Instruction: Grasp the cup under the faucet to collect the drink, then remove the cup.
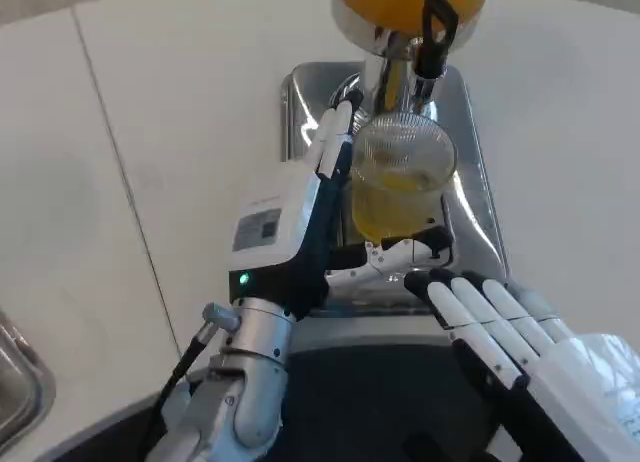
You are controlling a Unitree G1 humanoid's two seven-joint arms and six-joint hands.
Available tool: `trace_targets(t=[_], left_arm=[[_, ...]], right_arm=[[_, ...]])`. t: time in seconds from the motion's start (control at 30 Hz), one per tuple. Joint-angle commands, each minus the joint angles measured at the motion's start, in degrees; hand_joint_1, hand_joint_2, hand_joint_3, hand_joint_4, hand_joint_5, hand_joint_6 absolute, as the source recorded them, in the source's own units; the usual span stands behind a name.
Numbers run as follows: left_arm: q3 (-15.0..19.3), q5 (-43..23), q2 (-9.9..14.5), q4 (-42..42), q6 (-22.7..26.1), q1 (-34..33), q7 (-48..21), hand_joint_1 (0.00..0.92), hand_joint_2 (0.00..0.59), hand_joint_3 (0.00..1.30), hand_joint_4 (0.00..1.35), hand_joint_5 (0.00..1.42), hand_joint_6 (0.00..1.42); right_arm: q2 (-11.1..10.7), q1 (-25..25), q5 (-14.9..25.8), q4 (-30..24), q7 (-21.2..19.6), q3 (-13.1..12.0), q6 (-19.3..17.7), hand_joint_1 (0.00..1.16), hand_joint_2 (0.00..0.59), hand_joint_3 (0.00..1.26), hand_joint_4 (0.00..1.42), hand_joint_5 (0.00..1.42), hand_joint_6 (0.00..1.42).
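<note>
At frame centre the left hand [325,197] is open around the cup [400,182], not yet gripping it, under the faucet [432,42] while juice collects; the right hand [500,327], lower right, waits with fingers released, holding nothing

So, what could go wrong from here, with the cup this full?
1. The cup holds plenty of yellow drink and has no lid; a tilt while the left hand pulls it away may spill it.
2. The cup sits right under the faucet, so lifting may knock it.
3. The right hand lies close, in the way out.
</note>
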Motion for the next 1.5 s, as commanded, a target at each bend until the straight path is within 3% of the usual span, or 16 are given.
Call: trace_targets(t=[0.03, 0.23, 0.37, 0.43, 0.63, 0.87, 0.9, 0.97, 1.03, 1.3, 1.5], left_arm=[[-0.9, -0.7, -1.1, 2.0, -1.4, -1.2, 0.1, 0.244, 0.048, 0.02, 0.05, 0.34, 0.32], [-1.4, -0.4, -2.1, 3.7, -1.4, -2.1, 0.3, 0.269, 0.047, 0.04, 0.08, 0.37, 0.36], [-1.4, -0.8, -3.0, 5.2, -0.6, -2.9, 0.4, 0.29, 0.054, 0.08, 0.13, 0.46, 0.53], [-1.3, -1.0, -3.5, 5.5, -0.1, -3.3, 0.4, 0.314, 0.055, 0.13, 0.21, 0.57, 0.71], [-1.5, -0.8, -5.1, 6.3, 1.8, -4.2, 0.8, 0.334, 0.055, 0.25, 0.37, 0.7, 0.91], [-2.3, -1.3, -8.3, 6.5, 4.2, -4.7, 0.8, 0.412, 0.042, 0.48, 0.65, 1.07, 1.36], [-2.0, -1.8, -9.1, 6.0, 4.6, -4.4, 1.5, 0.46, 0.042, 0.59, 0.75, 1.17, 1.41], [-1.4, -2.3, -10.5, 5.4, 4.9, -4.2, 4.2, 0.533, 0.054, 0.8, 0.95, 1.34, 1.42], [-1.1, -2.5, -11.3, 4.9, 4.9, -4.2, 6.0, 0.589, 0.059, 0.93, 1.07, 1.42, 1.42], [-0.3, -3.1, -11.6, 4.7, 5.3, -4.5, 7.6, 0.67, 0.064, 1.07, 1.18, 1.42, 1.42], [0.3, -3.1, -11.2, 3.4, 5.0, -4.3, 8.2, 0.671, 0.052, 1.11, 1.2, 1.42, 1.42]], right_arm=[[0.3, 0.1, 1.0, -0.8, 0.7, -0.1, 0.9, 0.29, 0.464, 0.0, 0.0, 0.0, 0.0], [0.4, -0.6, 1.9, -1.3, 1.4, -0.1, 2.2, 0.29, 0.462, 0.0, 0.0, 0.0, 0.0], [0.6, -1.1, 2.0, -1.5, 2.0, 0.2, 3.0, 0.28, 0.462, 0.0, 0.0, 0.0, 0.0], [0.7, -1.2, 2.1, -1.5, 2.0, 0.3, 3.3, 0.28, 0.462, 0.0, 0.0, 0.0, 0.0], [0.8, -1.5, 2.7, -1.7, 2.6, -0.1, 4.5, 0.28, 0.461, 0.0, 0.0, 0.0, 0.0], [0.9, -1.0, 3.6, -2.7, 2.7, -2.0, 6.2, 0.28, 0.451, 0.02, 0.0, 0.0, 0.0], [0.9, -0.8, 3.7, -2.8, 2.6, -2.4, 6.4, 0.28, 0.449, 0.02, 0.0, 0.0, 0.0], [1.0, -0.5, 4.0, -2.9, 2.5, -3.0, 6.9, 0.27, 0.449, 0.02, 0.0, 0.0, 0.0], [1.3, -0.4, 3.9, -2.8, 2.7, -3.2, 7.4, 0.27, 0.45, 0.02, 0.0, 0.0, 0.0], [1.4, -2.5, 3.4, -2.4, 3.8, -2.8, 9.3, 0.28, 0.455, 0.02, 0.0, 0.0, 0.0], [1.2, -3.8, 3.1, -1.9, 4.4, -2.1, 9.9, 0.31, 0.444, 0.02, 0.0, 0.0, 0.0]])
